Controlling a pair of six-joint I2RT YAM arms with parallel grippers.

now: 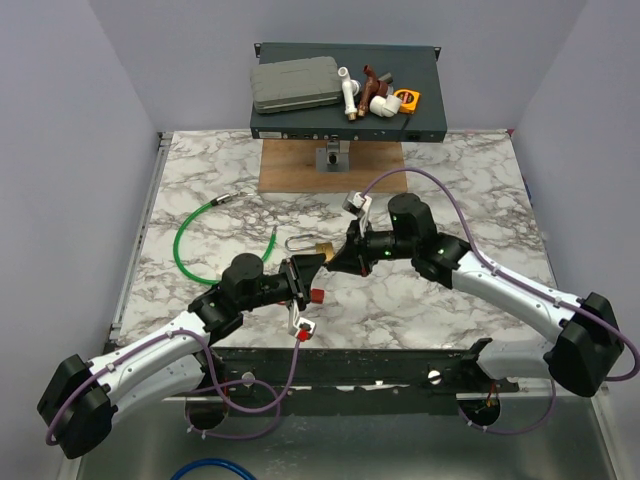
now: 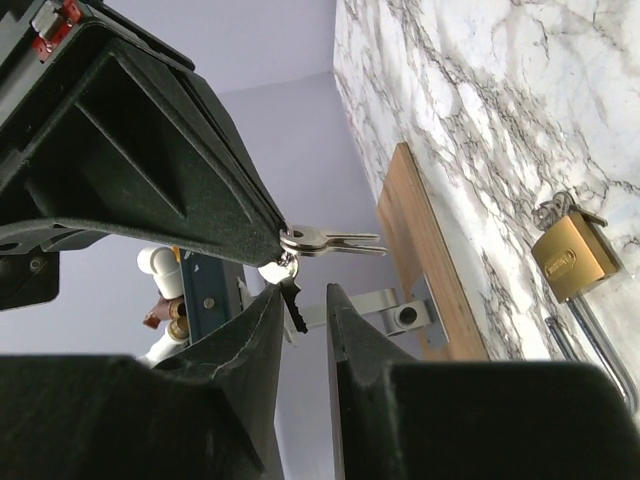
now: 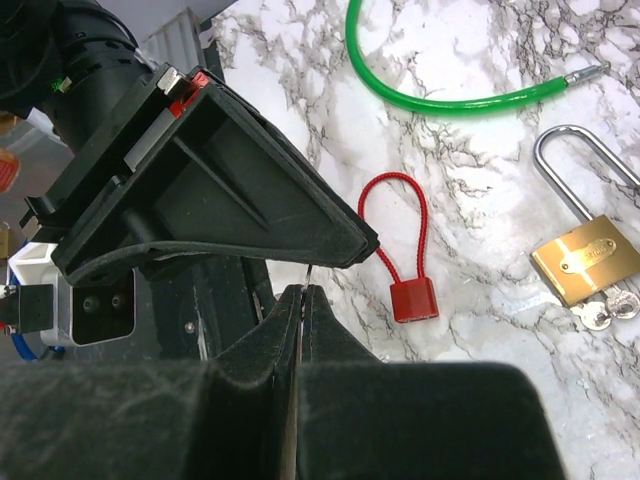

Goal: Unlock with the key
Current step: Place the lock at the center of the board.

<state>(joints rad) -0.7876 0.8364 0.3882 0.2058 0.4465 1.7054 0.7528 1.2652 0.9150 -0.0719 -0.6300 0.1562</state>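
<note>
A brass padlock [image 1: 322,248] lies on the marble table, also in the left wrist view [image 2: 575,258] and the right wrist view [image 3: 585,258], with small keys [image 3: 605,312] lying at its base. My right gripper [image 1: 337,258] is shut on a thin silver key [image 3: 309,275], seen edge-on at its tips [image 3: 306,292]. In the left wrist view that key bunch [image 2: 330,241] sticks out from the right gripper's tip. My left gripper [image 1: 303,272] faces it tip to tip, its jaws a little apart [image 2: 305,292], with a dark key [image 2: 292,302] hanging between them beside one finger.
A red cable lock [image 3: 413,298] lies on the table below the grippers [image 1: 317,296]. A green cable [image 1: 190,235] curves at the left. A wooden board [image 1: 330,168] with a metal bracket [image 2: 405,315] and a dark box [image 1: 345,90] carrying pipe fittings stand at the back.
</note>
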